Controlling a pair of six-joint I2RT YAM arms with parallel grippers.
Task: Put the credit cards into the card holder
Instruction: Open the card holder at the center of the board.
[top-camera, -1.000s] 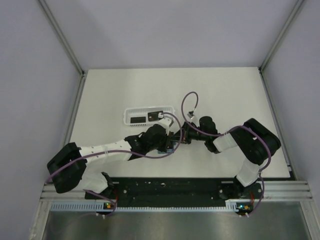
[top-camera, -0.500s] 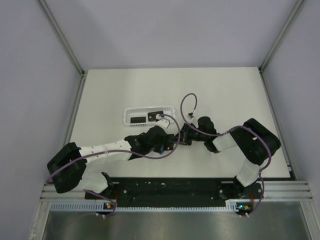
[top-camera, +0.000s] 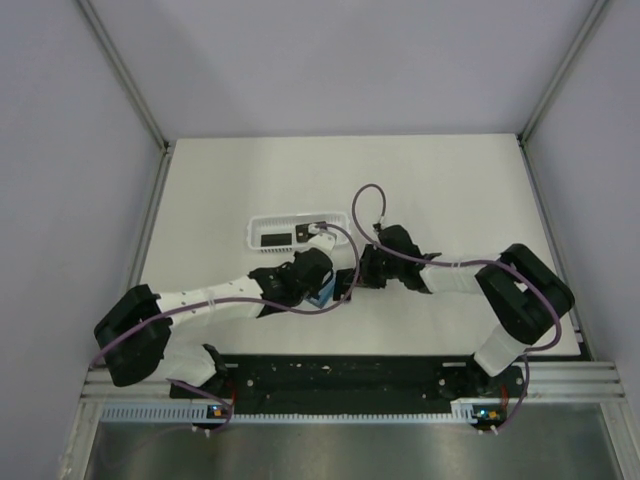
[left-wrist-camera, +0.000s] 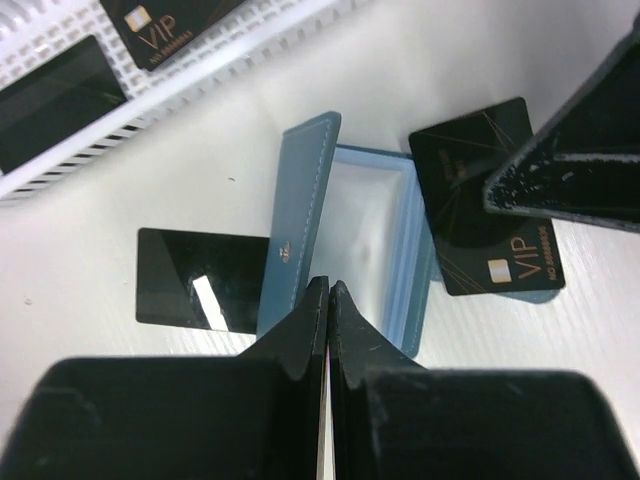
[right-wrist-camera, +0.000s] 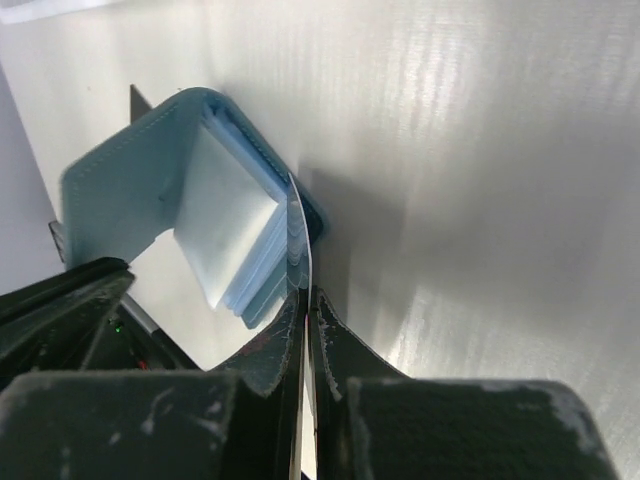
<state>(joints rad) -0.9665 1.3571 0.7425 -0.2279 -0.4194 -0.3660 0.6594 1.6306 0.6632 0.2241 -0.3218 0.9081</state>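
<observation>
I hold the raised flap of the teal-blue soft card holder (left-wrist-camera: 300, 215) pinched in my left gripper (left-wrist-camera: 328, 300), while my right gripper (right-wrist-camera: 303, 312) clamps a thin black credit card (right-wrist-camera: 299, 235) edge-on, the pocket mouth lying at ten o'clock of its tip in the right wrist view.

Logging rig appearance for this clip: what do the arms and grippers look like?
Both the left arm and right arm have white links between bulky black joint housings, each trailed by a loose purple cable. The left gripper and right gripper have black wedge-shaped fingers scuffed with pale flecks.
</observation>
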